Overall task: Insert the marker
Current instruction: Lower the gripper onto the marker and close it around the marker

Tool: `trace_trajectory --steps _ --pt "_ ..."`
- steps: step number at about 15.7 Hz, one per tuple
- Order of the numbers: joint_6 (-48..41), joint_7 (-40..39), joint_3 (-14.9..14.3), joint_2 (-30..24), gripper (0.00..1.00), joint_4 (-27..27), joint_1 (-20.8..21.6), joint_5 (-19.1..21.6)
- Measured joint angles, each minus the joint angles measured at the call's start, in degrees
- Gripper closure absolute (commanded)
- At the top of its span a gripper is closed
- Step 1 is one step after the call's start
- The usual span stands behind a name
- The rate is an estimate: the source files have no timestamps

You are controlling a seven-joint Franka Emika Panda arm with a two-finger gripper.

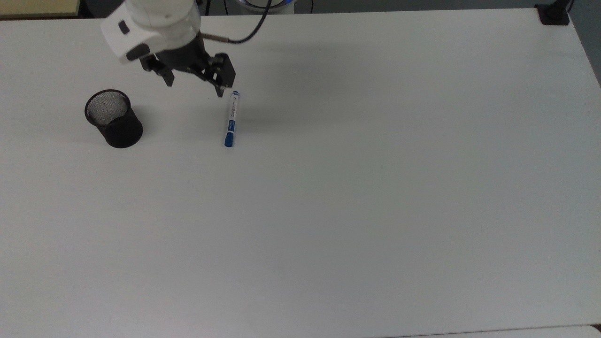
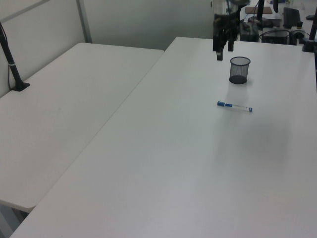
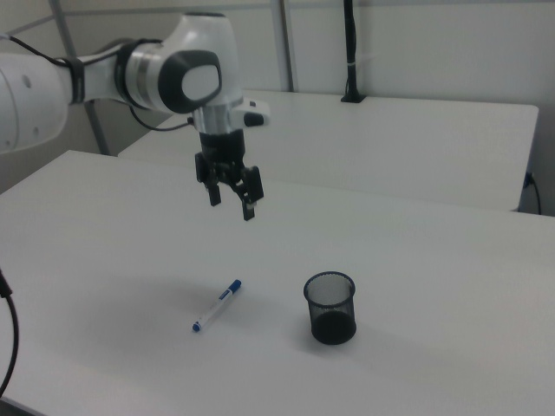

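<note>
The marker [image 1: 231, 119] lies flat on the white table [image 1: 328, 211], a white barrel with a blue cap toward the top view's bottom. It also appears as the marker [image 2: 234, 106] and the marker [image 3: 217, 305]. A black mesh cup [image 1: 114, 118] stands upright to the top view's left of it, also seen as the cup [image 2: 239, 70] and the cup [image 3: 330, 308]. My gripper [image 1: 194, 90] hangs open and empty above the table, between cup and marker, near the marker's small blue end. High over the table, the same gripper [image 3: 231, 204] points down.
A second white table [image 2: 59, 114] adjoins on the left view's left. A black clamp post [image 2: 11, 62] stands at its far edge, and another black mount [image 1: 554, 14] sits at the top view's upper right corner. The white arm [image 3: 104, 74] reaches in from the right view's left.
</note>
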Motion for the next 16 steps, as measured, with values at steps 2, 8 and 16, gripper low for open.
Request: trace_trajectory --steps 2,8,16 --pt "1.8 1.4 0.0 2.9 0.00 -0.2 0.1 0.0" --pt "3.0 1.7 0.1 7.6 0.03 -4.4 1.2 0.0" --pt "6.9 1.6 0.3 8.6 0.30 -10.4 3.1 0.0"
